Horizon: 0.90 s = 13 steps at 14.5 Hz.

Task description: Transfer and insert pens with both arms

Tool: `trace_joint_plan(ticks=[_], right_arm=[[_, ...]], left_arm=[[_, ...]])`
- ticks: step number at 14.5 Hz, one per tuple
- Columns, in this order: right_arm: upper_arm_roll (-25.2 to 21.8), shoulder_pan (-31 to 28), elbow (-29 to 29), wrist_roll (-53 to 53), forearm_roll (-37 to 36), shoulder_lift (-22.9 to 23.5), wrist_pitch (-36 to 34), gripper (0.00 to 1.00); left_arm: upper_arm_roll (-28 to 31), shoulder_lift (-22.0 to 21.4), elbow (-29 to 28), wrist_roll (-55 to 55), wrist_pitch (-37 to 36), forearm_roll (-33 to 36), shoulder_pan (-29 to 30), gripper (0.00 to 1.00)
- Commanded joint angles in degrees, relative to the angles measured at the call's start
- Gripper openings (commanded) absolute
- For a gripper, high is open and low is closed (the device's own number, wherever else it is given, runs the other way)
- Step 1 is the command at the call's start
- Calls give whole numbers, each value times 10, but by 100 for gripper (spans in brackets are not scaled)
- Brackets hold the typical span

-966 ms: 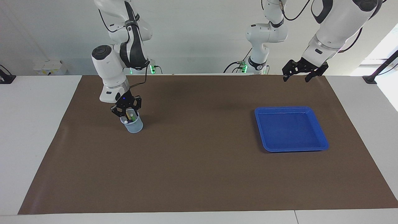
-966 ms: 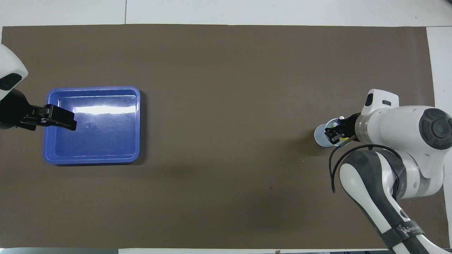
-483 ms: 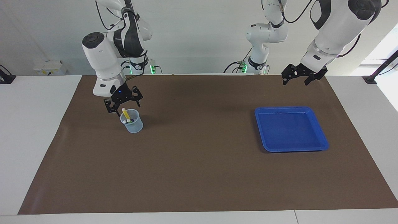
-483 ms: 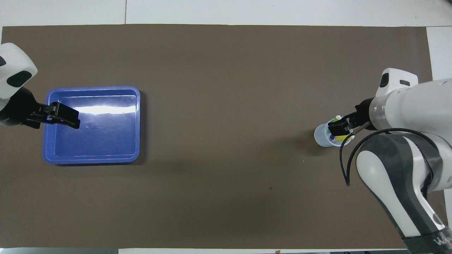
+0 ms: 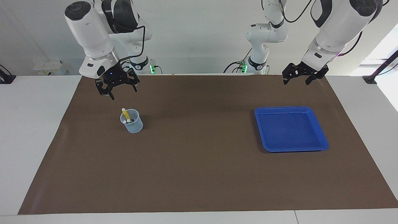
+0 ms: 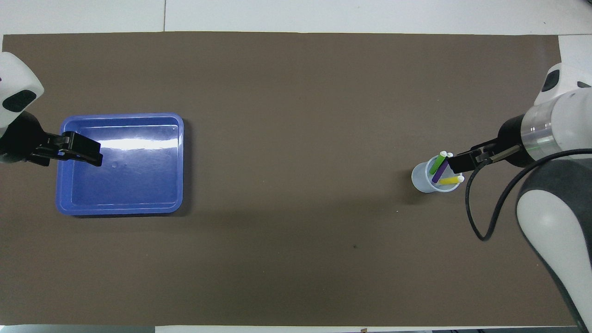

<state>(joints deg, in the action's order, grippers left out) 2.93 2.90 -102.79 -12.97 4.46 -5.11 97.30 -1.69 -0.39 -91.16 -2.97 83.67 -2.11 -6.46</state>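
The brown mat (image 5: 199, 174) covers most of the table, with the blue tray (image 5: 321, 143) toward the left arm's end and the clear cup (image 5: 134, 126) toward the right arm's end – well apart. The left gripper (image 5: 300, 76) waits high above the middle of the tray, fingers spread and empty. The right gripper (image 5: 115, 87) is raised straight above the cup, fingers wide apart, nothing held. All three pens are in the cup, leaning on its rim, pale tips up: green pen (image 6: 437, 163), purple pen (image 6: 440, 169), yellow pen (image 6: 449, 180). Insertion appears complete – the retreat is best made straight up, so that no leaning pen is snagged
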Motion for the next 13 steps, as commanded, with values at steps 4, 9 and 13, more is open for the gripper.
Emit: trace_joint_plan(ticks=[4,9,13], right_arm=[[-1,-33,118,68,-31,22,-144,100],[-1,-62,148,80,-35,39,-176,100],[-21,-39,120,81,-36,28,-168,100]], left_arm=[[0,-9,-5,-7,4,5,0,100],[0,-9,-6,-7,6,5,0,100],[0,-9,-6,-7,6,4,0,100]])
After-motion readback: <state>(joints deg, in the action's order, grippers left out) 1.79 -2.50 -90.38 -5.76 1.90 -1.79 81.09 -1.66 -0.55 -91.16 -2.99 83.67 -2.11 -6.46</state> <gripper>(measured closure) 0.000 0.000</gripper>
